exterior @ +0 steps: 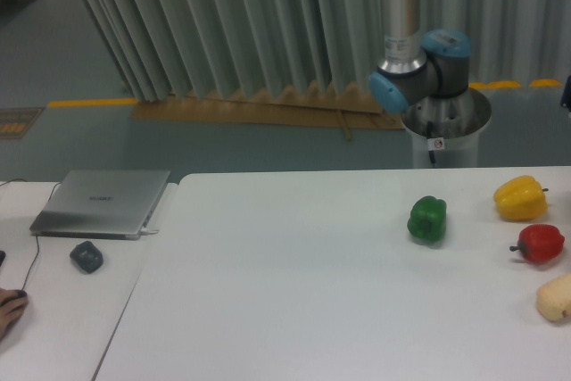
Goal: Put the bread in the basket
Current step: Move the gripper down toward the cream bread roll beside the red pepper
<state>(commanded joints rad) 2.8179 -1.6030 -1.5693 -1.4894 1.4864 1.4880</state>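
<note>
The bread (555, 299) is a pale cream lump lying on the white table (294, 292) at the far right edge of the view, partly cut off by the frame. No basket shows in this view. Of the arm I see the base and lower joints (419, 78) behind the table's far edge, and part of an upper joint at the top right corner. The gripper is out of view.
A red pepper (540, 243) lies just above the bread, a yellow pepper (521, 198) beyond it, and a green pepper (427, 219) to their left. A closed laptop (103, 202) and a dark mouse (86, 256) sit on the left table. A hand (11, 308) rests at the left edge.
</note>
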